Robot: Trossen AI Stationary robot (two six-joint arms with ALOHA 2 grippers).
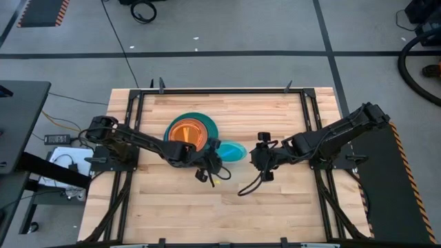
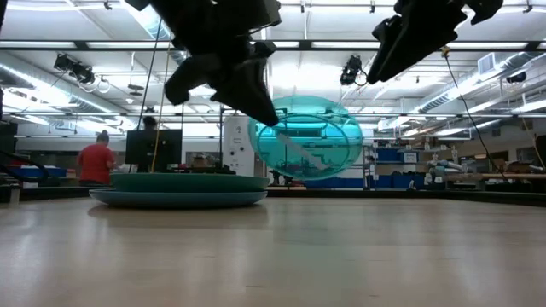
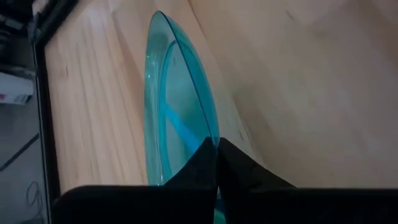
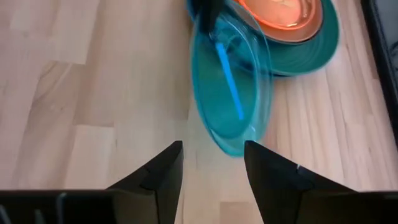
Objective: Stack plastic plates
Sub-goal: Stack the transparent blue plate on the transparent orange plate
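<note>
A translucent cyan plate hangs tilted steeply on edge, clear of the table, to the right of the stack of plates. The stack has an orange plate on top and wider teal plates below, resting flat on the wood. My left gripper is shut on the cyan plate. My right gripper is open and hovers above the table just right of the cyan plate, touching nothing. My left gripper pinches the cyan plate's rim between its two fingers, which straddle the thin edge, one on each face. It comes from above, slanting down. The plate stands nearly on edge, lifted clear of the table.
Bare wooden tabletop lies in front of and to both sides of the arms. A black metal frame runs around the table. A black cable loops out from the right arm's gripper. People stand far off in the room.
</note>
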